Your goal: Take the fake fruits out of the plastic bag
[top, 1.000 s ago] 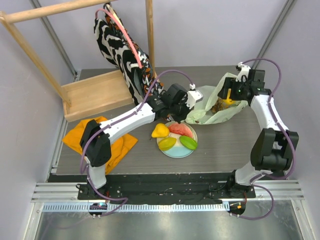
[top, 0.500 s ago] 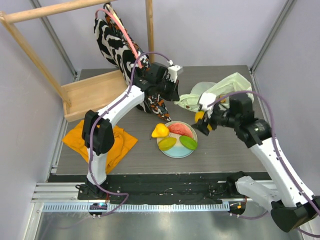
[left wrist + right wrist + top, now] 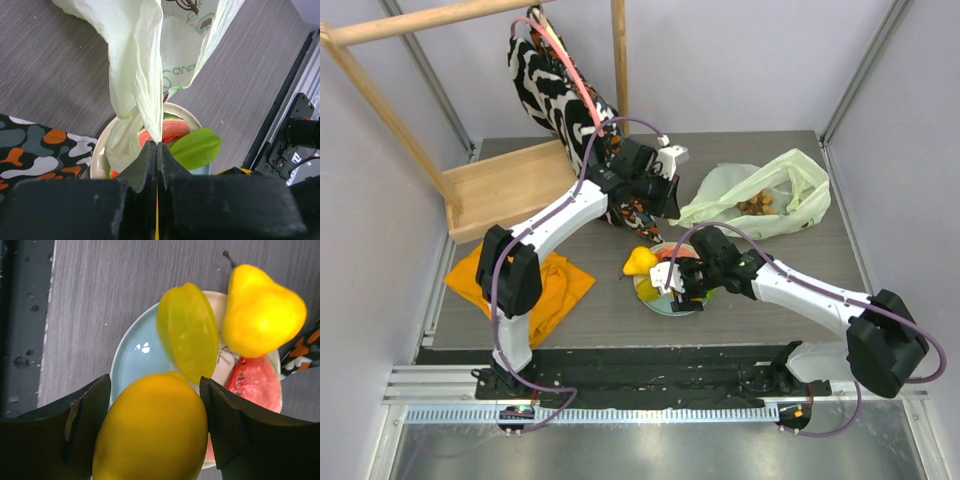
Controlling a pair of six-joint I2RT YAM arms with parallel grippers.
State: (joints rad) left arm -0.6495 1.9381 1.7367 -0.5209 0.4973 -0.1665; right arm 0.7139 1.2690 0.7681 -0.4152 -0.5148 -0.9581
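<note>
Over a grey table [image 3: 850,255], the right claw [image 3: 155,427], gripping a yellow fruit [image 3: 150,445] just carried from the plastic bag [image 3: 790,215], hovers above the plate [image 3: 132,365] while the left claw [image 3: 156,150], pinched shut, holds the bag's edge, small brown items [image 3: 757,205] remaining inside.

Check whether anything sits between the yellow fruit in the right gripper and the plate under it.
Nothing visible does. The right gripper holds the yellow fruit above the plate, whose pale-blue part beside it shows bare. The ribbed yellow-green fruit, the pear and the watermelon slice lie off to the side of that spot.
</note>
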